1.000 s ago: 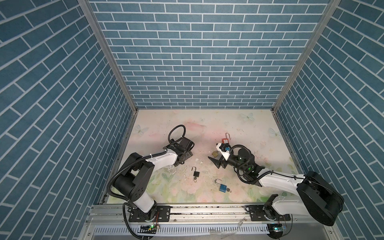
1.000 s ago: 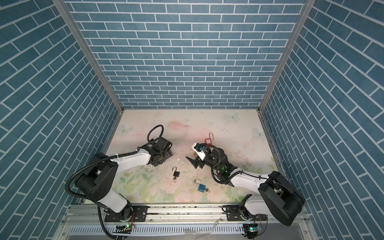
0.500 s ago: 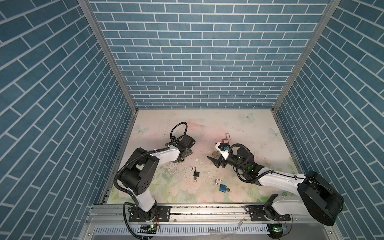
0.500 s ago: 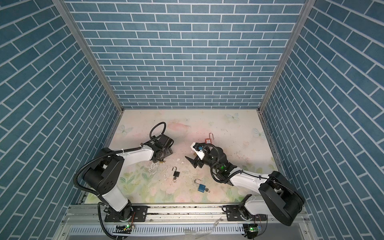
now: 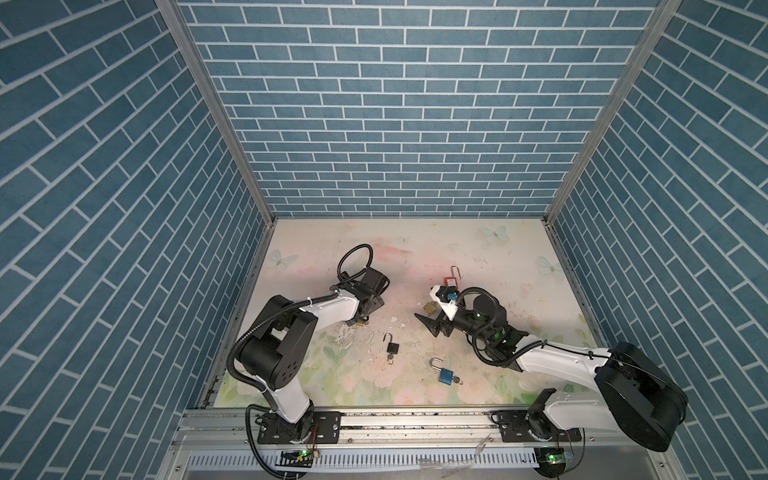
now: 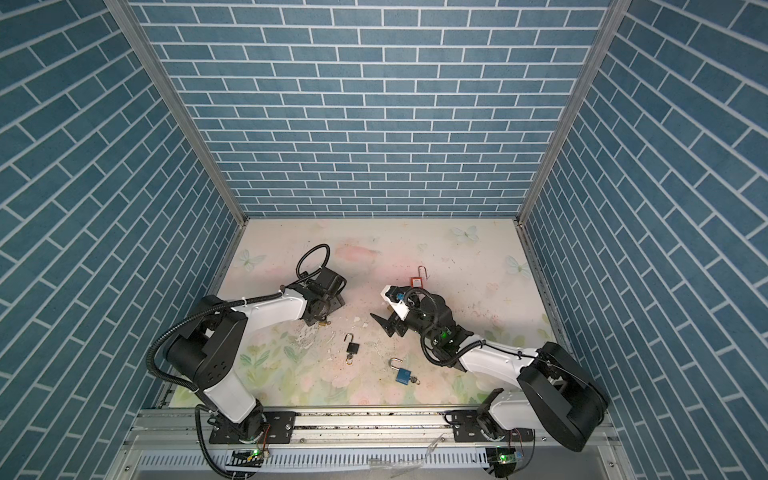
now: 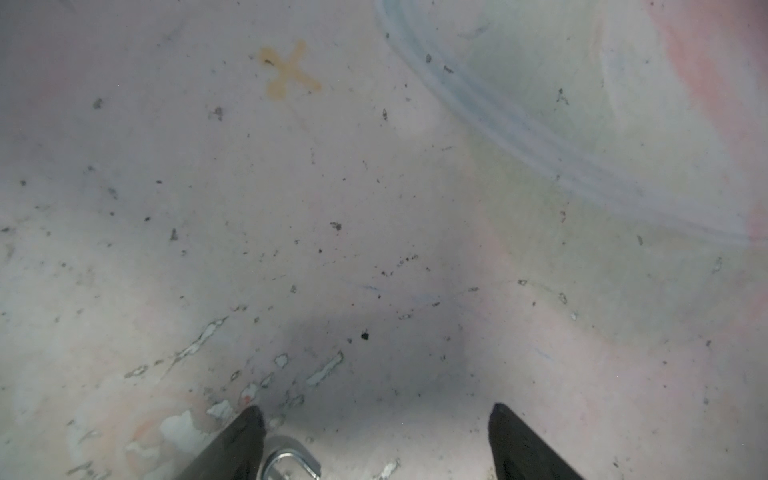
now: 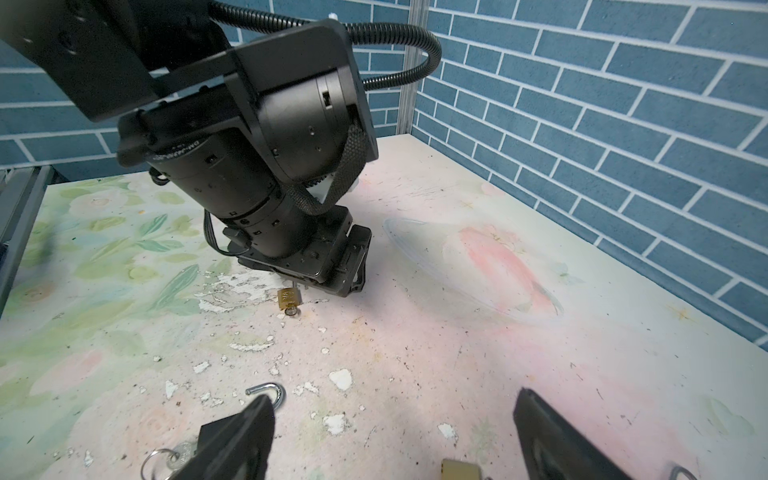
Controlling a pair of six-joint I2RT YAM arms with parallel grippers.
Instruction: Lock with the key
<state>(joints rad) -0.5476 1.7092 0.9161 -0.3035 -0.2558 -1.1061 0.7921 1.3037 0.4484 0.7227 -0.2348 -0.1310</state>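
The left gripper (image 7: pixel 374 415) is spread wide and empty, low over a brass padlock (image 8: pixel 289 298) with its key (image 8: pixel 291 310) at the base. The right gripper (image 8: pixel 392 397) also gapes empty, beside a second lock (image 5: pixel 430 308). Nothing is gripped, so I judge the whole locking job remains.

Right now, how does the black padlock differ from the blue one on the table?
The black padlock is dark and looks smaller; the blue padlock is bright and looks bulkier. The black padlock lies further back, toward the middle; the blue padlock lies nearer the front rail. Both lie flat, with a key sticking out of each.
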